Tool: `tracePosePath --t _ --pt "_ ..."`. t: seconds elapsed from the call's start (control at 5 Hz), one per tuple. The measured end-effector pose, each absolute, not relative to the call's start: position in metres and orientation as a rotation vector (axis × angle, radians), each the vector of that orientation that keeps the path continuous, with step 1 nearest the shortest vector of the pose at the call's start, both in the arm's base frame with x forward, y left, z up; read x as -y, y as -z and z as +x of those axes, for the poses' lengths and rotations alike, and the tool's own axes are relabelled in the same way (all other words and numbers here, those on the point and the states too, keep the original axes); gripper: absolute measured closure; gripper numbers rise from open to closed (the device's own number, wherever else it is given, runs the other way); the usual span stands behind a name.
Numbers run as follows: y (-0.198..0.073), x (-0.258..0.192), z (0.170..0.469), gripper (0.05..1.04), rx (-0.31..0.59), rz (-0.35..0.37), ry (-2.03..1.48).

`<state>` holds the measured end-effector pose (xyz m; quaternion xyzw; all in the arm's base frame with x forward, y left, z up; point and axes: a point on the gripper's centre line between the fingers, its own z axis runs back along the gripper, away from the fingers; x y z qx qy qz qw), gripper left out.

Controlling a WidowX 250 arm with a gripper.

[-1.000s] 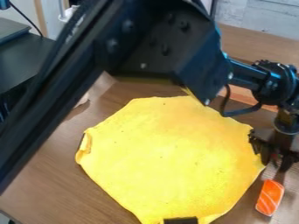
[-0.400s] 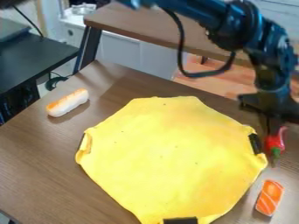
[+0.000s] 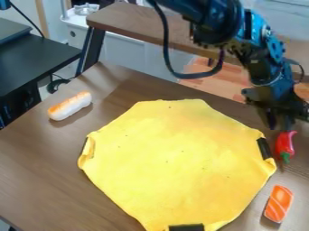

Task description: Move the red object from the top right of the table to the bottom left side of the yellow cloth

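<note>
The gripper (image 3: 280,126) hangs at the right, just above and slightly left of the red object's upper end. Its two dark fingers are apart, with nothing visible between them. The red object, a chili pepper (image 3: 285,143) with a green stem at its lower end, lies on the brown table right of the yellow cloth (image 3: 175,162). A narrow strip of table separates pepper and cloth. The cloth is spread flat, with folded edges at its left and right corners.
An orange, white-striped sushi piece (image 3: 278,204) lies below the pepper, near the cloth's lower right edge. A white and orange roll (image 3: 70,106) is at the upper left of the table (image 3: 36,158). Black clips (image 3: 264,148) sit on the cloth's edge.
The arm has swung up and away from over the cloth, uncovering the roll and the cloth's upper part. The gripper has moved up from the pepper, which is now in plain view on the table.
</note>
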<state>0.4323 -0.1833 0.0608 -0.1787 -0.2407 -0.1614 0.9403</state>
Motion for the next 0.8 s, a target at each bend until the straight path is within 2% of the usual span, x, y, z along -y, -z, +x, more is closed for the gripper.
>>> tracePosePath --t 0.2,0.4,0.6,0.8 --pt "-0.066 0.186 0.439 0.333 0.559 -0.352 0.385" --pt "-0.068 0.19 0.456 0.099 0.641 -0.298 0.424" --pt "-0.037 0.202 0.473 0.083 0.618 -0.205 0.437" --pt "-0.029 0.206 0.488 0.083 0.61 -0.068 0.447"
